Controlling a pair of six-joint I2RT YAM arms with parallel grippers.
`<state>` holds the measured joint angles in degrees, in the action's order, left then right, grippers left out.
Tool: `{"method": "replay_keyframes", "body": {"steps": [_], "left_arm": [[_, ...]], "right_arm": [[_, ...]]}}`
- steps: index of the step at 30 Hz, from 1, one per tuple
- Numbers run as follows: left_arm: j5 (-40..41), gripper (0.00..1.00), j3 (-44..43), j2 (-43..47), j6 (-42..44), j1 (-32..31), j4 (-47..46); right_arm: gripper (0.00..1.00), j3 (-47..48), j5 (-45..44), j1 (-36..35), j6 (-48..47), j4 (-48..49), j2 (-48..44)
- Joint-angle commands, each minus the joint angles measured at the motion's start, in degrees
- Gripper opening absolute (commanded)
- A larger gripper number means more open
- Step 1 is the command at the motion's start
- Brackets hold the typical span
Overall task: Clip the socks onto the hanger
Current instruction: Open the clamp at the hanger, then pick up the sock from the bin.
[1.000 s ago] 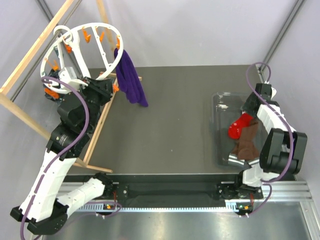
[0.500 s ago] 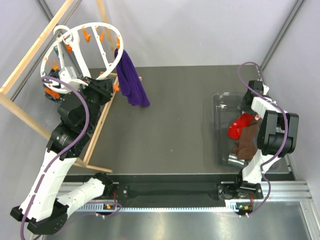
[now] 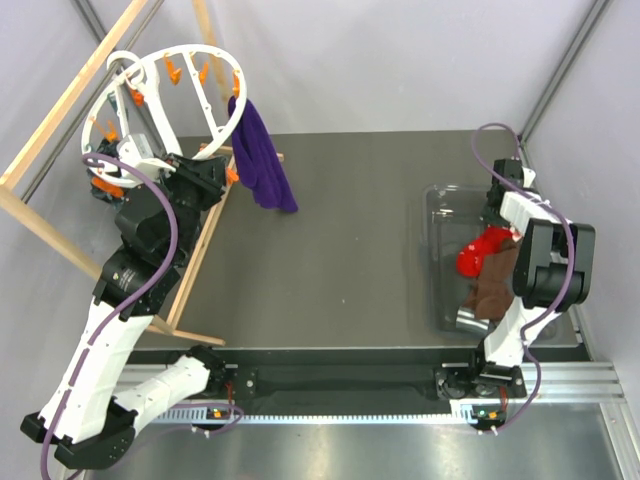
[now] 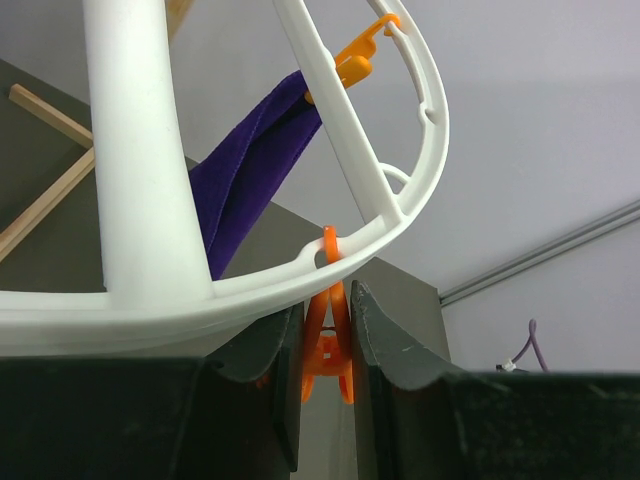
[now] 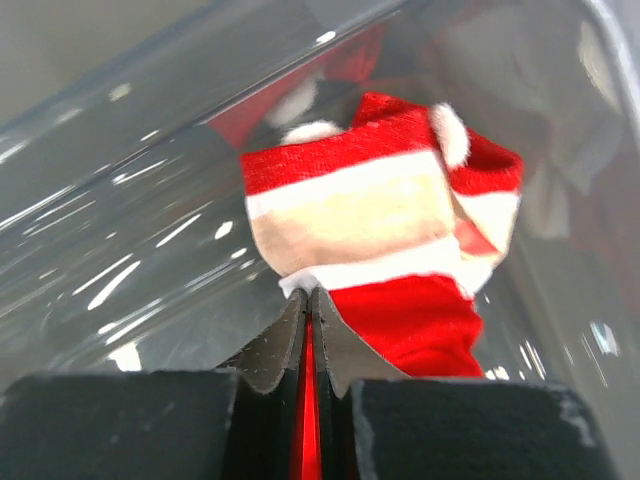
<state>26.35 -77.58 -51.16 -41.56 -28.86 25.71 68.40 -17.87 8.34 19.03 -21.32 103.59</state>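
Pale grey walls enclose a dark grey table, seen from above, with two robot arms mounted at its near edge. At the far left corner stands a pale wooden frame. A large white ring hanger with crossing spokes and small orange clips around its rim hangs tilted by the frame's upper part. A long purple sock hangs from the hanger's right side, draping down over the table's far edge. The left arm reaches up to the hanger's lower rim. In its wrist view, the left gripper has its two dark fingers pressed together against either side of one orange clip that hangs from the rim. On the right side of the table sits a clear plastic bin. It holds a red sock and, nearer the arm bases, a brown cloth. The right arm bends down into the bin. In its wrist view, the right gripper is pinched tightly on the red fabric, with hardly any gap between its fingers. The sock's red, white and cream striped end rises just beyond the fingertips, close to the bin's clear wall.
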Motion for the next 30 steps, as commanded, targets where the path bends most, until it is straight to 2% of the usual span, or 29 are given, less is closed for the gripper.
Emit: {"method": "replay_keyframes", "body": {"steps": [1, 6, 8, 12, 16, 19, 22, 24, 26, 28, 29, 30], "left_arm": [[-3.06, 0.00, -1.17, -0.43, -0.45, -0.14, 0.47], [-3.76, 0.00, -1.34, -0.52, -0.89, -0.14, 0.65], [-3.67, 0.00, -1.34, -0.44, -0.89, -0.14, 0.91], [-3.41, 0.00, -1.43, -0.17, -0.63, -0.14, 0.83], [-3.94, 0.00, -0.91, -0.17, -0.54, -0.14, 0.39], [-4.81, 0.00, -0.38, -0.52, -1.24, -0.14, 0.39], [-5.25, 0.00, -0.46, -0.70, -1.33, -0.14, 0.48], [-5.17, 0.00, -0.81, -0.79, -0.80, -0.14, 0.65], [-4.64, 0.00, -1.08, -0.70, -0.45, -0.14, 1.00], [-4.38, 0.00, -0.91, -0.52, -0.45, -0.14, 0.83], [-4.38, 0.00, -0.64, -0.52, -0.45, -0.14, 0.65], [-4.55, 0.00, -0.64, -0.61, -0.54, -0.14, 0.57]], "right_arm": [[0.00, 1.65, 0.99, -2.27, -1.18, -0.65, -9.00], [0.00, -1.07, 5.55, -3.94, -0.57, -2.49, -20.17], [0.00, -2.92, 11.78, -4.21, 0.48, -2.85, -23.33], [0.00, -5.73, 15.06, -6.05, 0.31, -4.96, -25.37], [0.04, -7.93, 15.23, -7.90, -3.20, -4.61, -21.60], [0.04, -8.90, 13.84, -9.83, -4.61, 0.20, -15.90], [0.05, -6.89, 15.57, -10.62, -4.17, 0.85, -11.24], [0.12, -4.69, 16.98, -11.76, -4.09, 0.32, -9.64], [0.23, -3.72, 15.59, -13.34, -4.70, -0.56, -8.50], [0.30, -3.19, 14.09, -13.87, -5.57, -0.74, -8.32], [0.39, -2.58, 13.39, -14.48, -6.54, -1.17, -8.14], [0.43, -1.96, 11.91, -14.75, -7.07, -1.70, -7.88]]}}
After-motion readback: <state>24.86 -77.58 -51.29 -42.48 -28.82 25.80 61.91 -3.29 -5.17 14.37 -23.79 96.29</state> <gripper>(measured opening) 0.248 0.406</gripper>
